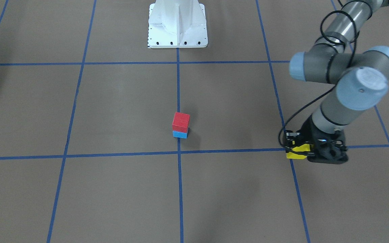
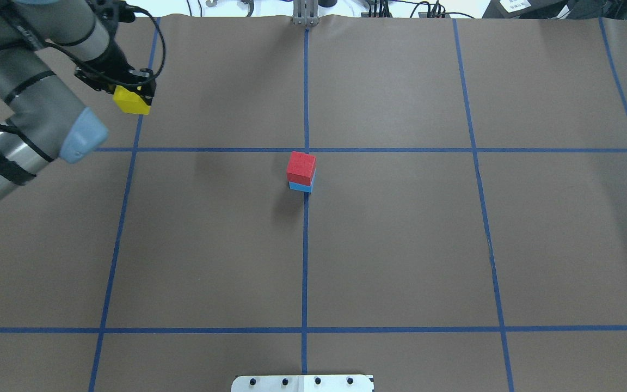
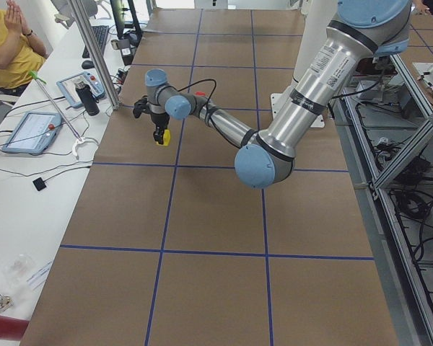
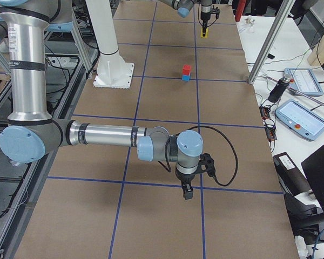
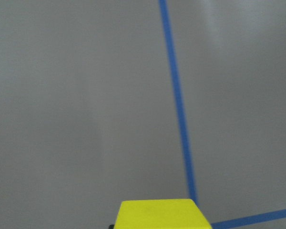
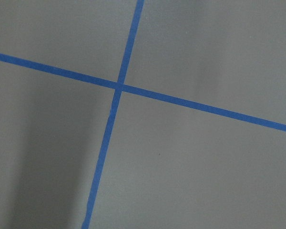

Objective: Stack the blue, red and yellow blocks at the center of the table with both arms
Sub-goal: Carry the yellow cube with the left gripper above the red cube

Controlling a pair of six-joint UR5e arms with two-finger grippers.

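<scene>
**Two stacked, one to go**

Red block (image 1: 181, 122) sits squarely on the blue block (image 1: 180, 134), so that part's done. The yellow block (image 2: 130, 102) is well apart from the red block, off to the robot's left, pinched in the left hand (image 1: 304, 148). It still needs to go on top. All three are plain matte cubes of the same size, and the bench (image 1: 113, 111) is flat brown. The right hand (image 4: 187, 190) only shows side-on, so I can't tell if it's apart or together.
</scene>
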